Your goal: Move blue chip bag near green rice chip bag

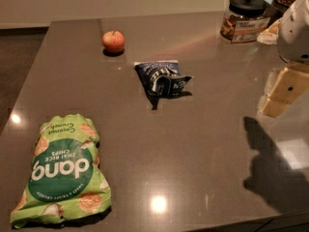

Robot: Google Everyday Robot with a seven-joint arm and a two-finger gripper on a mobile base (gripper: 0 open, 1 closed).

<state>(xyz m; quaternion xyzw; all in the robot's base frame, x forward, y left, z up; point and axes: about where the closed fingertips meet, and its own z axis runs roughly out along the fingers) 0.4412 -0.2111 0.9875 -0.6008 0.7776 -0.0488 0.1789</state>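
Lying at the near left corner of the dark grey table (pixel 203 129), the green rice chip bag (pixel 63 170) rests puffy, its "dang" lettering upside down to the camera. Farther back and a little to the right, a red apple (pixel 113 41) stands alone. Right of the apple and nearer the table's middle lies the blue chip bag (pixel 161 78), crumpled, one end folded up, well apart from the green rice chip bag. At the far right a clear jar (pixel 245 17) with a black lid holds brown contents. The gripper (pixel 282 93), cream-coloured under a white arm housing, hangs at the right edge above the table, well apart from both bags; it is open.
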